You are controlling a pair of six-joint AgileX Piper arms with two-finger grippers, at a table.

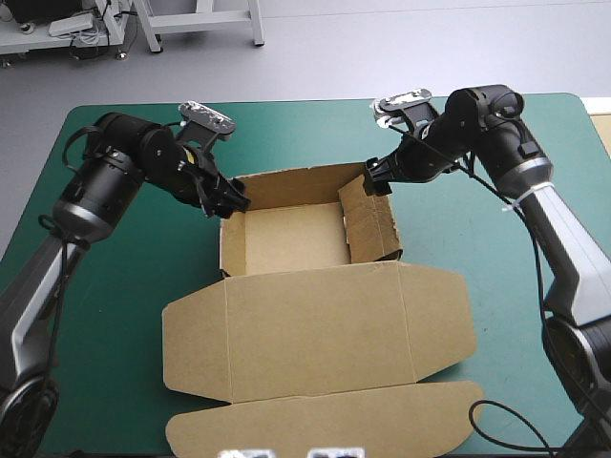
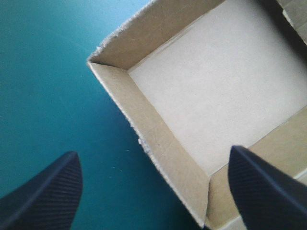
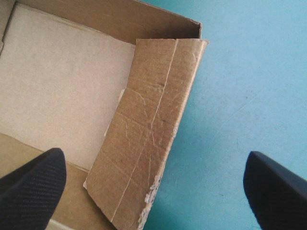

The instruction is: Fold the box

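Teal-green cover [image 1: 115,286] spans the table, and the brown box [image 1: 286,239] sits at its middle: a matte corrugated tray, long axis left to right, with its lid [image 1: 315,334] flat toward the near edge. At the far-left corner the left gripper [image 1: 234,200] hangs spread astride the upright left wall [image 2: 153,143]. At the far-right corner the right gripper [image 1: 374,176], equally spread, hovers over the creased, ragged right wall [image 3: 148,129], which leans inward and probably needs that nearer arm.

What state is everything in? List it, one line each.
Box: open tray, far and left walls raised.
Right wall flap: leaning inward, not tucked.
Lid: flat on the teal-green cover.
Left jaws: open, astride the left wall.
Right jaws: open, astride the right wall flap.
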